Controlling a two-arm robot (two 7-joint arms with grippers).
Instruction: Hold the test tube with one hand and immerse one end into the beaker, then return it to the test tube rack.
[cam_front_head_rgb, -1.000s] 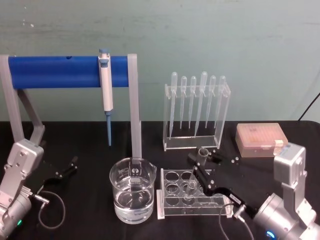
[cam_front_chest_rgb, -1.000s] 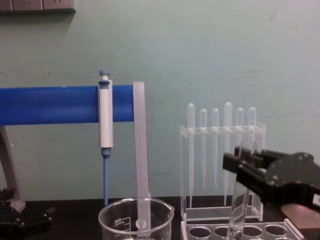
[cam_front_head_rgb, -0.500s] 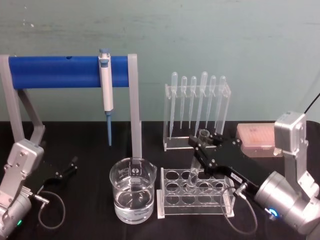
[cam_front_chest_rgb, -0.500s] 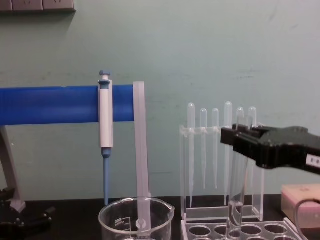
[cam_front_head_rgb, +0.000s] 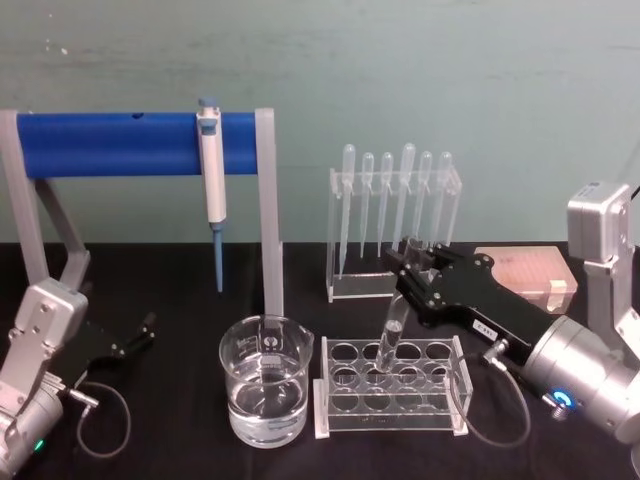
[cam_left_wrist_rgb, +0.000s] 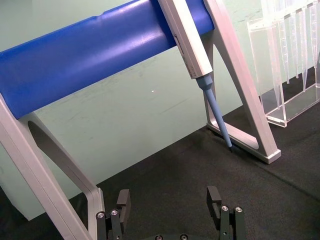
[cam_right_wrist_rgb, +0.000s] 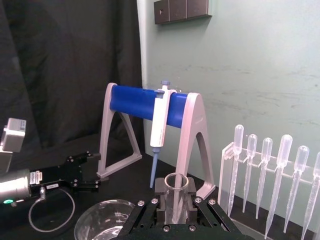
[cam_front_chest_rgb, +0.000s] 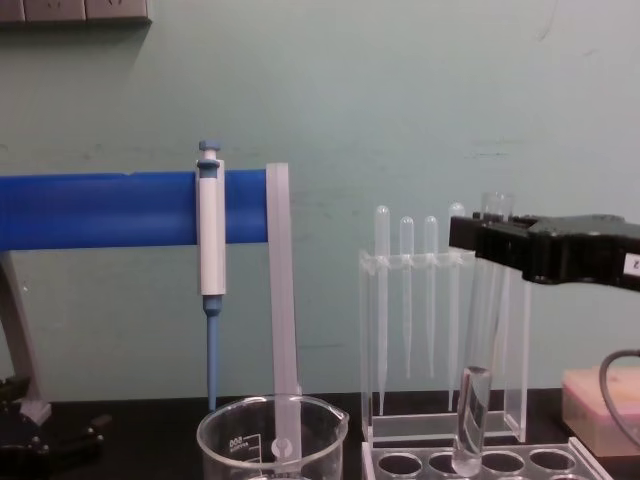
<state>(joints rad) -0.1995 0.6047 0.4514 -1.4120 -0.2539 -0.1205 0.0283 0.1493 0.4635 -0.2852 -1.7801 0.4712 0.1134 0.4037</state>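
Above the clear holed rack (cam_front_head_rgb: 330, 405), fingers of the black two-finger right gripper (cam_front_head_rgb: 408, 258) clamp the long clear glass test tube (cam_front_head_rgb: 390, 338) near its rim, rounded end seemingly just clear of a hole. Beside the rack's left stands the wide clear glass beaker (cam_front_head_rgb: 236, 385). At the black bench's (cam_front_head_rgb: 180, 290) left rests the left gripper (cam_front_head_rgb: 135, 335), fingers wide apart.
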